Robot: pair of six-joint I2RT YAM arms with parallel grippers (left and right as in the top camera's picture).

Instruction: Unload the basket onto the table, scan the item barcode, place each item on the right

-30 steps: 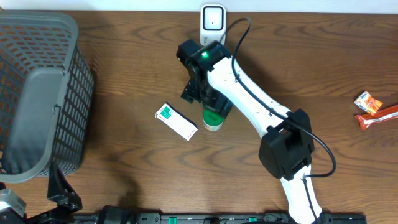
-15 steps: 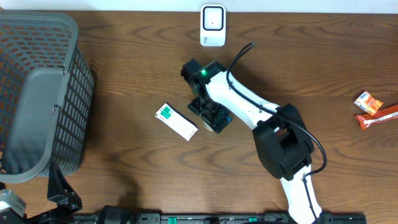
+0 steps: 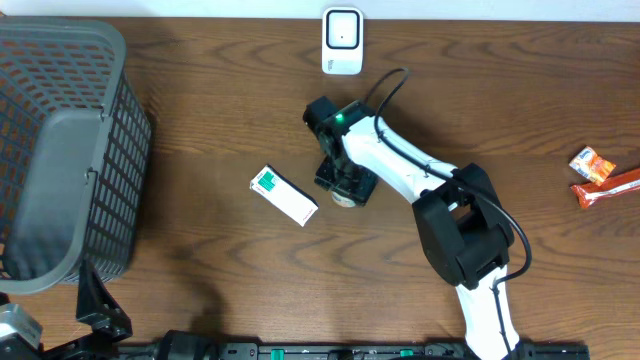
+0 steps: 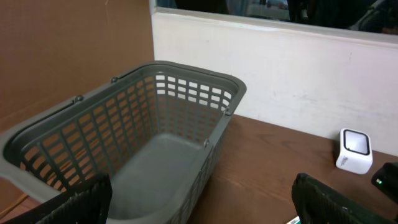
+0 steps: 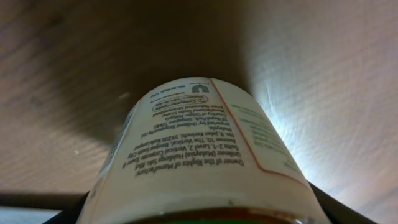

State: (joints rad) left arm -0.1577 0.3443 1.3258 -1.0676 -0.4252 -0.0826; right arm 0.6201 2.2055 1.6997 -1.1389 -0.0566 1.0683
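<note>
Dark brown wood grain runs across the desk (image 3: 200, 90), with a pale wall (image 4: 280, 74) rising behind it in the left wrist view. At the far left sits a grey plastic basket (image 3: 60, 150) with latticed sides, nothing showing inside it. The left claw (image 4: 202, 202) hangs above and in front of that basket, its two black fingers (image 4: 81, 199) set wide apart and holding nothing.

Further right, a small white box with a green patch (image 3: 283, 194) lies flat and aslant on the wood, apart from the basket. Just beside it to the right is the task's item, a white bottle (image 5: 193, 143) printed with fine text, near the middle of the desk. From above it is mostly hidden under the right claw (image 3: 345, 183), which sits directly over it at the end of the white right arm (image 3: 400, 165). In the right wrist view the bottle fills the gap between the dark fingers, yet I cannot tell whether they press on it.

Behind the bottle, at the desk's back edge, stands the white scanner (image 3: 342, 40), well apart from it. At the far right edge lie orange snack packets (image 3: 600, 175).
</note>
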